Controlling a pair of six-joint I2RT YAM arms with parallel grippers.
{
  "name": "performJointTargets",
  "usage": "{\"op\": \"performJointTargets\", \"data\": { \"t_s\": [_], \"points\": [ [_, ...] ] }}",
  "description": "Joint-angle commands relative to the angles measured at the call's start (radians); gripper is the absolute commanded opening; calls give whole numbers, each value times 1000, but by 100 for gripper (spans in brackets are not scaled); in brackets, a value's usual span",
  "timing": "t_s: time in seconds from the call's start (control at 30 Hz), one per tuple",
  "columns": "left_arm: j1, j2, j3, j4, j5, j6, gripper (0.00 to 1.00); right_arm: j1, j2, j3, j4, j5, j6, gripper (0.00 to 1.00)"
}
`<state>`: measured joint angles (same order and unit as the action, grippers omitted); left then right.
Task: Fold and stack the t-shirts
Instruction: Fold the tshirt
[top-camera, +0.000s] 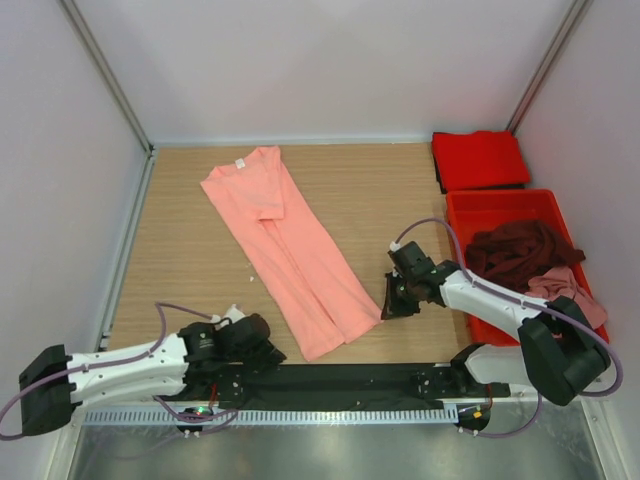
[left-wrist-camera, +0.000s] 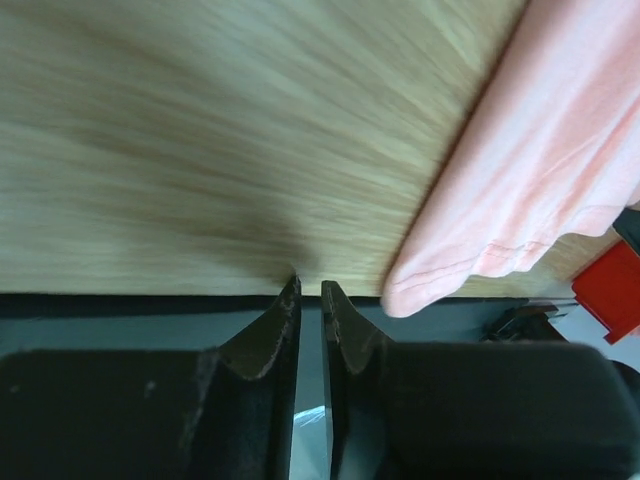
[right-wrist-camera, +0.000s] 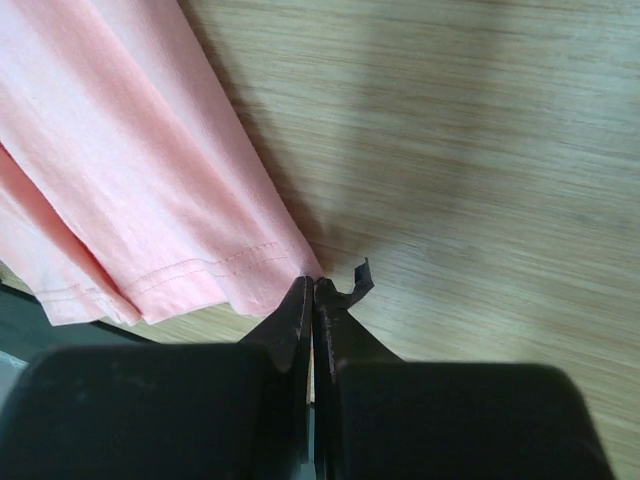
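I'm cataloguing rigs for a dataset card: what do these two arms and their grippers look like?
Both arms have white link shells with black joint housings. The left gripper and right gripper are black, with dark tapered fingers notched on the inner faces. Pale lilac cables loop along each arm.

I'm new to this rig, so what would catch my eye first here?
The salmon-pink t-shirt, folded into a long strip, lies diagonally across the wooden table. At far right, a red bin holds crumpled maroon and dusty pink shirts, with a folded bright red shirt behind it.

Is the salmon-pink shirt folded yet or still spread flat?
Partly folded: the salmon-pink shirt lies as a long narrow strip, sides turned inward, not yet folded lengthwise.
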<state>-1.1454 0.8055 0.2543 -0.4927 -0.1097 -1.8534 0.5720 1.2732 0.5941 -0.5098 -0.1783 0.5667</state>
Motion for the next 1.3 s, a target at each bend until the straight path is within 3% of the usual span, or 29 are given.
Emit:
{"op": "performJointTargets", "data": {
  "t_s": [0.0,0.03,0.1,0.2,0.33,0.5,0.7,0.8,0.9,1.0,1.1,1.27],
  "points": [
    [-2,-113,-23,-306,-73,-39,15,12,-52,-19,16,10,41,1],
    [-2,-173,-21,-351,-85,-46,16,20,-57,-25,17,8,48,1],
    [-2,-224,-20,-345,-97,-18,30,26,-66,-30,20,8,55,1],
    [-2,-279,-27,-210,-110,62,45,29,-74,-39,28,0,61,1],
    [-2,-175,11,-103,-99,79,47,31,-81,-40,30,-4,59,1],
    [-2,78,80,-35,-78,106,51,32,-86,-37,27,-10,52,1],
    [-2,201,79,66,-68,60,51,32,-110,-48,22,-10,55,1],
    [-2,207,65,69,-77,46,49,31,-121,-53,24,-13,56,1],
    [-2,207,48,63,-74,23,43,32,-124,-56,27,-15,56,1],
    [-2,199,28,65,-76,7,30,32,-124,-53,28,-23,59,1],
    [-2,179,17,75,-88,3,25,32,-129,-53,28,-24,59,1],
    [-2,135,-9,34,-74,-23,0,32,-140,-43,22,-26,59,1]
  ]
}}
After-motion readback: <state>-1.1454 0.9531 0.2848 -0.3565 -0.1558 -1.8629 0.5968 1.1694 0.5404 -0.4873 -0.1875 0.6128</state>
